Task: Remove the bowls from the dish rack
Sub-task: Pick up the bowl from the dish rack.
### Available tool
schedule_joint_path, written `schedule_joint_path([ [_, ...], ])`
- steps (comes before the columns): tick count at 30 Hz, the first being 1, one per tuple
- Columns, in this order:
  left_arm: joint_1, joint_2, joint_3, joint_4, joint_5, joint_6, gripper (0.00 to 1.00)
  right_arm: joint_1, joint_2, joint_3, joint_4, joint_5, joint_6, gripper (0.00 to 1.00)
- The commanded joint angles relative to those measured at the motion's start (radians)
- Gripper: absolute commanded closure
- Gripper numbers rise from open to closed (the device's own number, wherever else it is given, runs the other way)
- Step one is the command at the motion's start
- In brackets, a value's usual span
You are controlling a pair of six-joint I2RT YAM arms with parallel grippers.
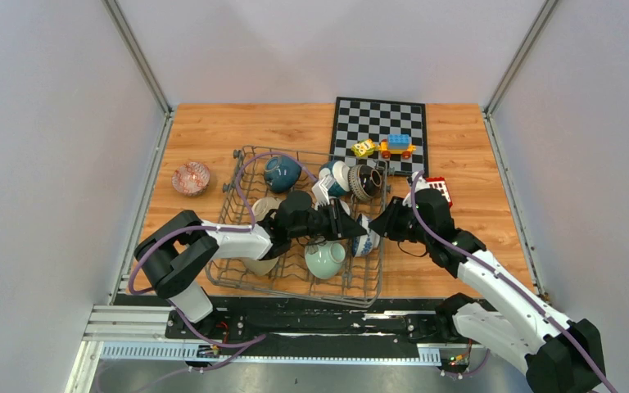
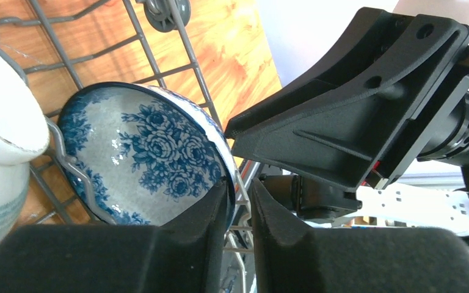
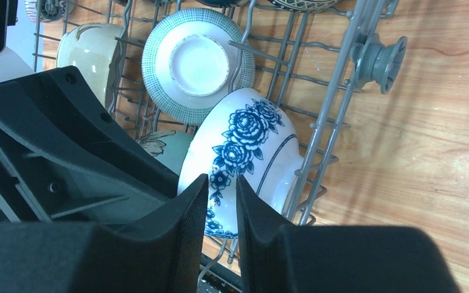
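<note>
**Top view.** The rack (image 1: 295, 292) sat mid-table with most bowls in it. Both arms stretched over its right half. The left gripper (image 1: 357, 230) and right gripper (image 1: 375, 228) stood tip to tip over the floral bowl (image 1: 366, 245). That bowl was on edge just under both tips, against the rack's right wall. A celadon bowl (image 1: 325, 259) lay just beside the left gripper, on its near side. A reddish bowl (image 1: 191, 178) was out on the table (image 1: 475, 164), well behind the left arm, so I judged the unloading barely begun. Jaw state was unreadable from here.

**Left wrist.** The floral bowl filled the space ahead and left of the left fingers (image 2: 198, 235), its inside toward the camera, propped on a prong (image 2: 67, 160). Its rim ran into the slim gap between the jaws, one finger inside the bowl and one outside. I judged the jaws still slightly open around the rim, the only thin part that a bowl on edge offers. The right gripper loomed close, ahead and to the right.

**Right wrist.** The same bowl showed its outer side just beyond the right fingers (image 3: 186, 210). The jaws were near together, with a thin slit through which the floral pattern showed. I could not tell whether they gripped or only hovered. A ringed bowl (image 3: 198, 61) sat foot-up farther ahead. Wall and prongs hemmed the floral bowl in, so a lift would likely need to go up before out. With the tools this close, collision is the risk.
</note>
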Motion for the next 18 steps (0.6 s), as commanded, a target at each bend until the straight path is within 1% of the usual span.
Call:
schedule_joint_path([
  [1, -0.020, 0.013, 0.029, 0.038, 0.032, 0.019, 0.72, -0.009, 0.014, -0.025, -0.006, -0.030, 0.019, 0.74],
  [4, -0.022, 0.019, 0.036, 0.031, 0.032, 0.023, 0.67, -0.008, 0.014, -0.026, -0.005, -0.034, 0.021, 0.75],
  [7, -0.025, 0.026, 0.047, 0.022, 0.036, 0.029, 0.68, -0.008, 0.015, -0.027, -0.005, -0.036, 0.023, 0.76],
  [13, -0.034, 0.039, 0.057, 0.019, 0.040, 0.037, 0.83, -0.009, 0.017, -0.028, 0.000, -0.041, 0.025, 0.76],
  [17, -0.036, 0.040, 0.052, 0.031, 0.038, 0.035, 1.00, -0.009, 0.011, -0.027, -0.002, -0.040, 0.025, 0.77],
  [18, -0.037, 0.038, 0.050, 0.035, 0.037, 0.033, 1.00, -0.008, 0.006, -0.025, -0.005, -0.037, 0.023, 0.76],
])
